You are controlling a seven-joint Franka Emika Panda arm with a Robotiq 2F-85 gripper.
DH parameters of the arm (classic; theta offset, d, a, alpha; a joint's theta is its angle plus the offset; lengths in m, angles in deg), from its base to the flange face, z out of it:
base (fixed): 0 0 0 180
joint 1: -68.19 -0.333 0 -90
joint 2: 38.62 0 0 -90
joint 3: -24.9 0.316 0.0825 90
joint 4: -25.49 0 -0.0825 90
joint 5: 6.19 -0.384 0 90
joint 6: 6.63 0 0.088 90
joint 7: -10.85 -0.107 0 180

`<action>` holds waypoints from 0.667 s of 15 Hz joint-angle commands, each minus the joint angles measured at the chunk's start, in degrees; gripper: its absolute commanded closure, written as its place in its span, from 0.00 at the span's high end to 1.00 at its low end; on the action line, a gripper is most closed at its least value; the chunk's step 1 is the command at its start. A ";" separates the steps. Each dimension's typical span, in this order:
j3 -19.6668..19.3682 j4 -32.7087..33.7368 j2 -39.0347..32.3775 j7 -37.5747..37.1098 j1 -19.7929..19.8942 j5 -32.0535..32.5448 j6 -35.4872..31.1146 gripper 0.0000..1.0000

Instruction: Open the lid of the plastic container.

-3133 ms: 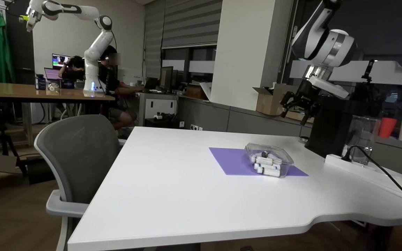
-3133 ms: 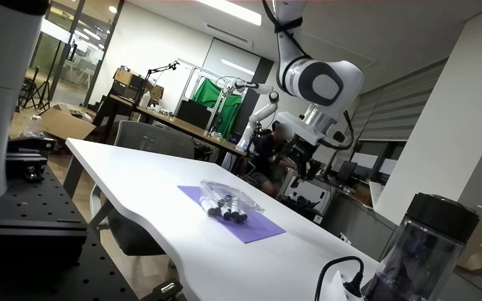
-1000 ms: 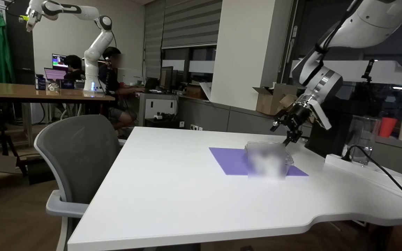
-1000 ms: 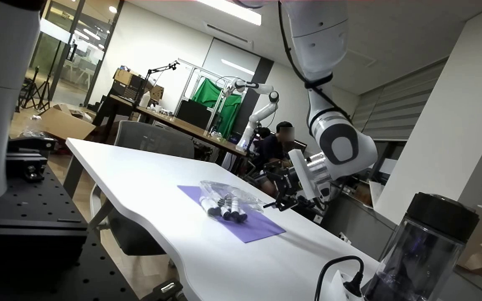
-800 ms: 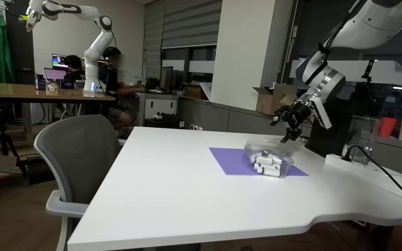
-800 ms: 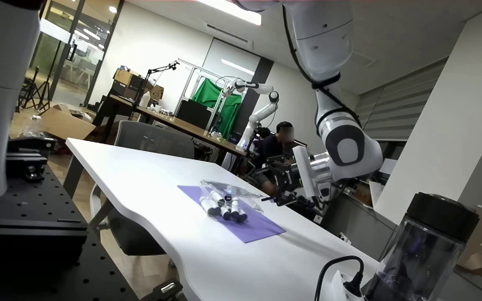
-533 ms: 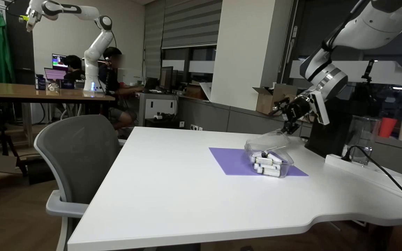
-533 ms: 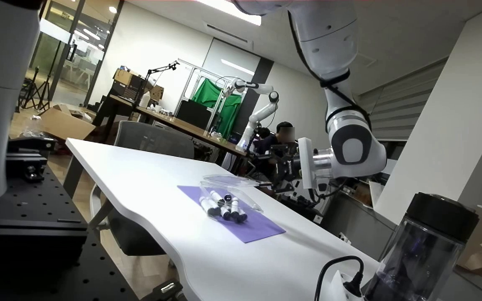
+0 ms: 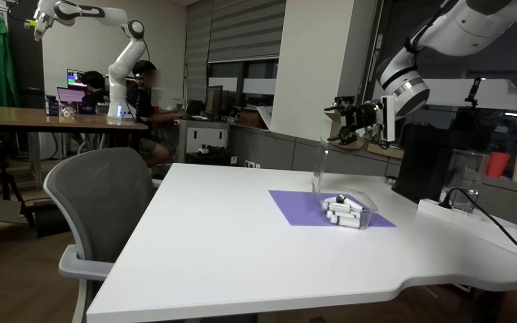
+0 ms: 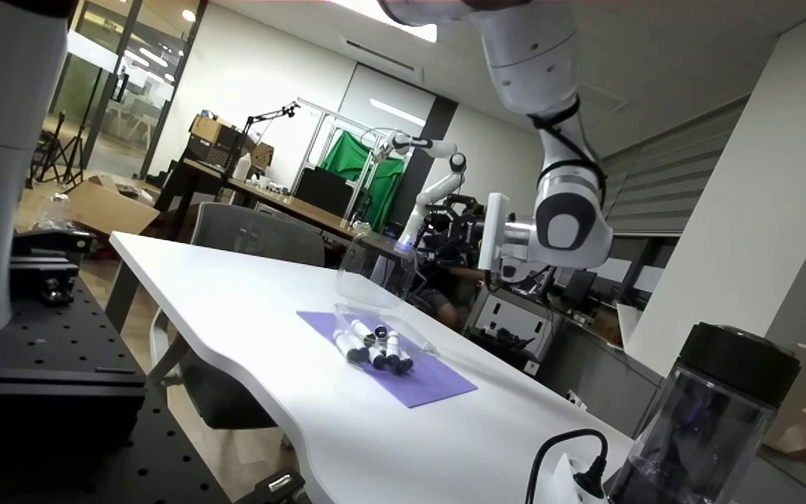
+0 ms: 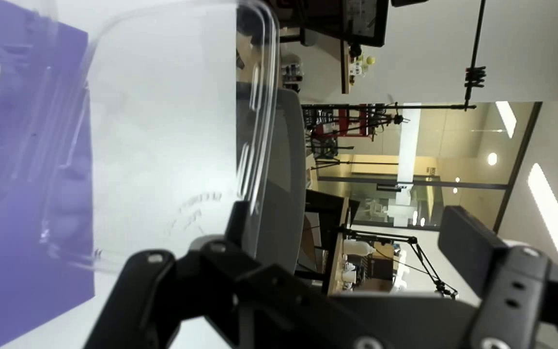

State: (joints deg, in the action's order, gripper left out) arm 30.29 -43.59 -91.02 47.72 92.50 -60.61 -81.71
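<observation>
Markings on the upright lid show only in your wrist view; gripper fingers are apart; the container has room toward every counter edge.

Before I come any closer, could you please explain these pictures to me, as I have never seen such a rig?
The machine is a robot arm. Two pictures look at the table from different places outside it; the third is taken from the arm itself, so it looks turned sideways. The background arm is a separate one.

On the table lie a purple mat and a white power strip. On the mat sits the clear container, holding white tubes. Its clear lid is up, standing nearly upright along one side.

The jaws at the arm's end are wide apart, with nothing clamped between them. The tip of one jaw is at the lid's edge; I cannot tell whether they touch.
</observation>
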 commanded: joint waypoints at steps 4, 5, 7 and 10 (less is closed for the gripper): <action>-0.50 0.30 -2.50 -3.79 -8.53 -0.54 2.01 1.00; -1.08 0.51 -2.69 -4.06 -9.61 0.37 1.42 1.00; -3.44 1.22 -1.41 -4.40 -11.86 3.77 -2.12 1.00; -4.71 1.97 1.39 -4.03 -12.06 8.30 -5.25 1.00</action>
State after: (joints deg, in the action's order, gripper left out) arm 27.63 -42.93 -93.28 46.07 80.92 -56.47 -85.28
